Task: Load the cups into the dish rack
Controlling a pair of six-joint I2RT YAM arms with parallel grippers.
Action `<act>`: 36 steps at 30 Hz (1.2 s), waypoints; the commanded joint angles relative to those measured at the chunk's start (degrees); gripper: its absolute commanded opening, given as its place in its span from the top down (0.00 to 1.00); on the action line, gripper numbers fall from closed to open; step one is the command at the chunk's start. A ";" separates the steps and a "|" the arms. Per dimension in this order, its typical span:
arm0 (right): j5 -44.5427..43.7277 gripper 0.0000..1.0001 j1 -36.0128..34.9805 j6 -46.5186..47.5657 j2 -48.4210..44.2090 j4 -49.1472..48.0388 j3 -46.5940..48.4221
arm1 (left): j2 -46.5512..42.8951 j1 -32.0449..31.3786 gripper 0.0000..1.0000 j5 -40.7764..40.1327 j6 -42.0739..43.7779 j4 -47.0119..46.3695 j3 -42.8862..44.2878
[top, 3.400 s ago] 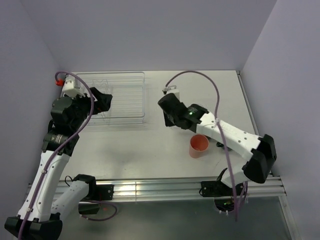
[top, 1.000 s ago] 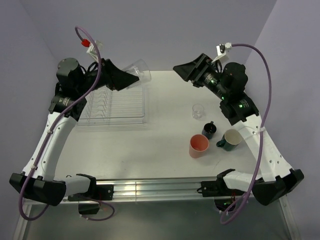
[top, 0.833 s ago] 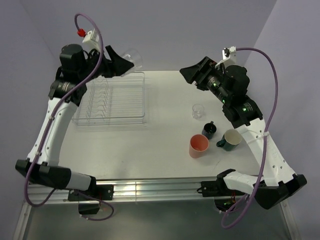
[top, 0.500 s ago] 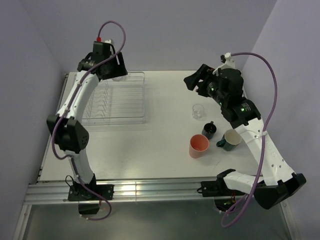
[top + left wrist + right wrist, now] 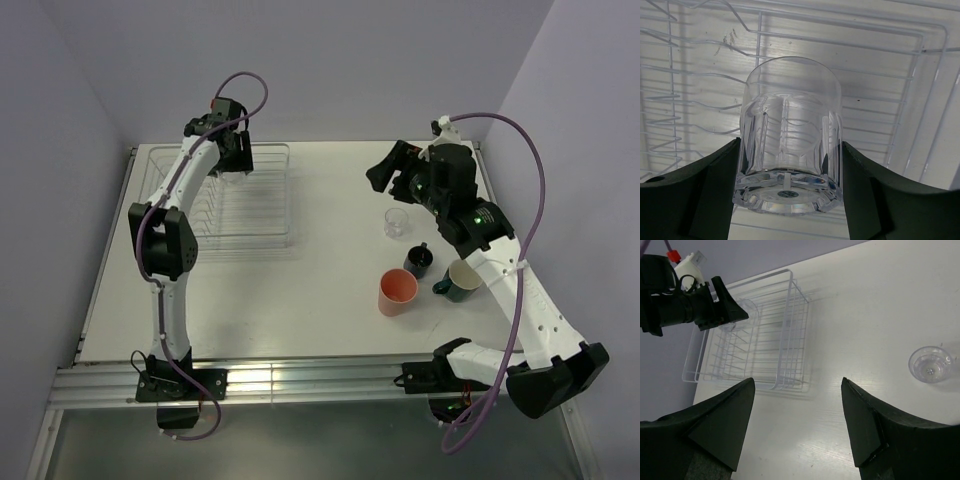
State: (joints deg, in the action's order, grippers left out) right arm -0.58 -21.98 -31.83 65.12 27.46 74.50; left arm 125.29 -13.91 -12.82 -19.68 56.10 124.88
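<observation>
The left gripper (image 5: 236,156) is clamped on a clear ribbed glass tumbler (image 5: 790,150), its two dark fingers (image 5: 705,195) pressed against the sides of the glass. In the left wrist view the tumbler points mouth-first at the wire bars, with its thick base toward the camera. Whether its rim touches the wires cannot be told. This is at the upper left of the overhead frame, over the far end of the rectangular clear-wire dish rack (image 5: 260,215). No other cup shows inside the rack, so this looks like the first one going in, not yet released.

The right gripper (image 5: 796,385) hangs above the table with its jaws wide apart and nothing between them, right of centre in the upper half of the overhead frame. Four cups stand on the white table (image 5: 300,300) right of centre:
- a second clear glass tumbler (image 5: 397,222)
- a small dark navy mug (image 5: 418,260)
- a teal mug with a cream inside (image 5: 462,279)
- a salmon-pink plastic tumbler (image 5: 397,292)

By my reading, one cup is nearly placed and four are left to load.
</observation>
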 commanded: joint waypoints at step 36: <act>1.55 0.23 -0.08 2.74 2.64 -1.54 -2.43 | 8.83 2.40 0.61 1.57 1.31 -1.87 5.02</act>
State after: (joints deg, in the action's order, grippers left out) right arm 1.17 -21.98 -30.11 67.57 27.11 71.59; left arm 133.53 -11.75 -13.13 -19.11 55.11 126.74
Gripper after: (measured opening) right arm 0.773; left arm 0.745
